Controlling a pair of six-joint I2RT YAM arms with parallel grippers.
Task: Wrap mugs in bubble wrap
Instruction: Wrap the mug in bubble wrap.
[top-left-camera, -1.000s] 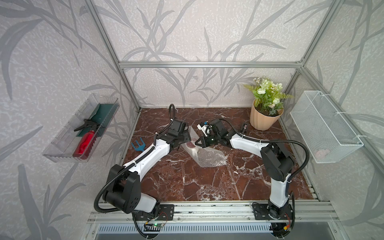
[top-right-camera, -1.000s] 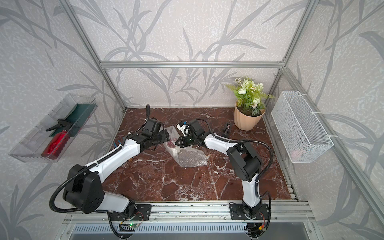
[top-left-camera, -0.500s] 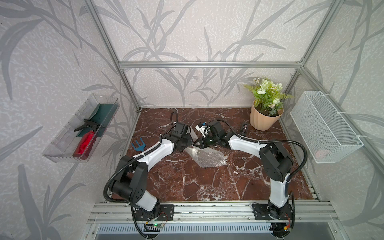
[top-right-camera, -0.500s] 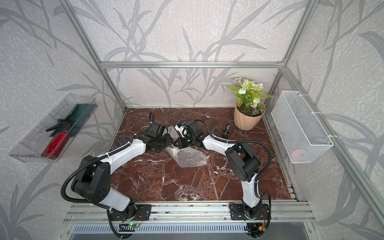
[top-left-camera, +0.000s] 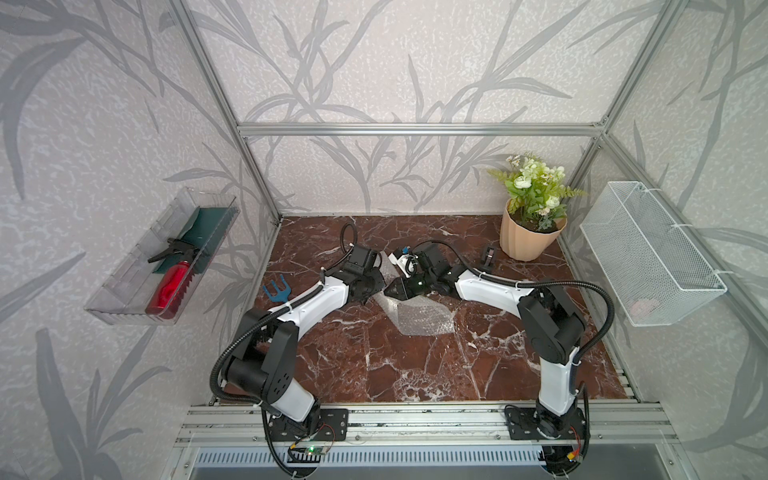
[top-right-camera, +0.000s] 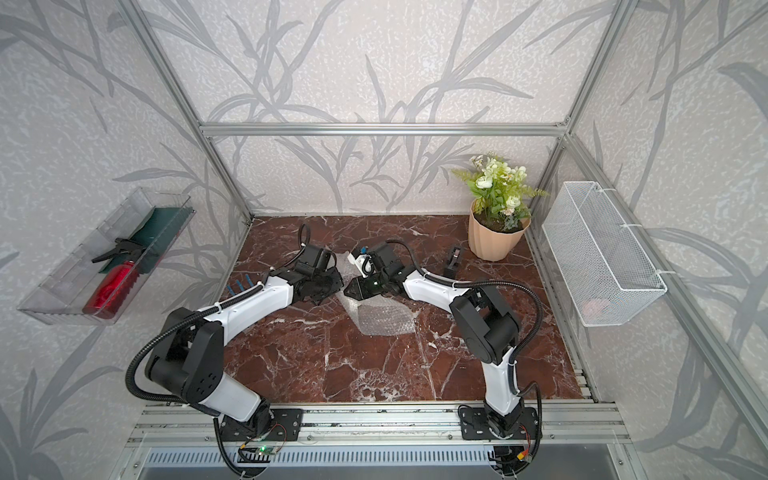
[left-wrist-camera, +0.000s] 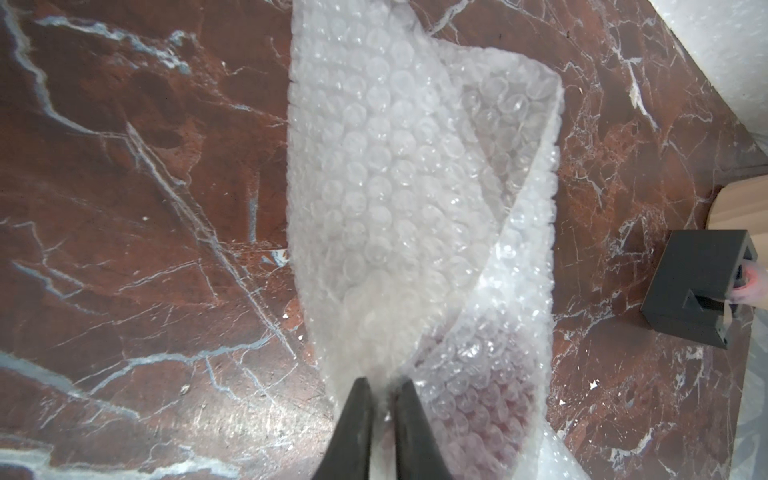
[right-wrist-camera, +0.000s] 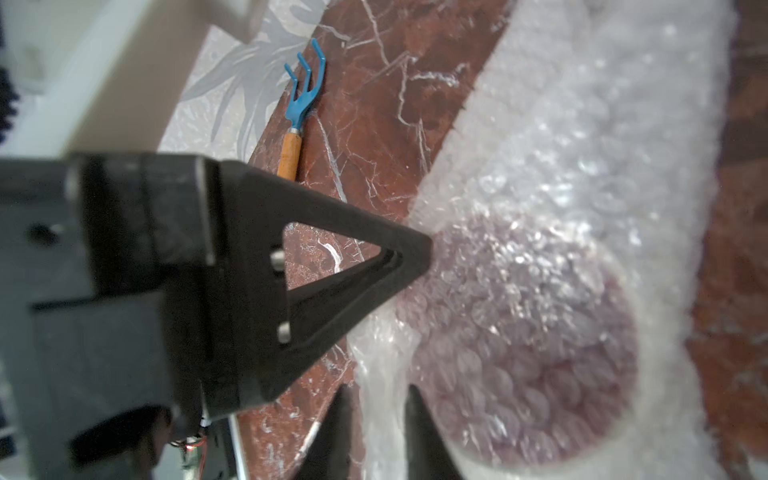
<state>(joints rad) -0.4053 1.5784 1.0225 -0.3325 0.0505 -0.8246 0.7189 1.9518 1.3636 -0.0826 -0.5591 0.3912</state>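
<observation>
While the near part of the wrap (top-left-camera: 419, 318) lies loose on the counter (top-left-camera: 374, 365), your job is only partly done. Just beyond it your two pincers meet almost tip to tip. Your left pincer (left-wrist-camera: 384, 390) is all but closed, nipping an edge of the wrap. Your right pincer (right-wrist-camera: 380, 399) stands partly open with a fold between its jaws; whether it grips, you cannot tell. At their tips the mug (right-wrist-camera: 519, 340) shows red through one layer of wrap over its mouth. By the look of it, you have yet to roll the loose part round and tuck the ends. Farther back, the pot (top-left-camera: 528, 237) stands well apart.
</observation>
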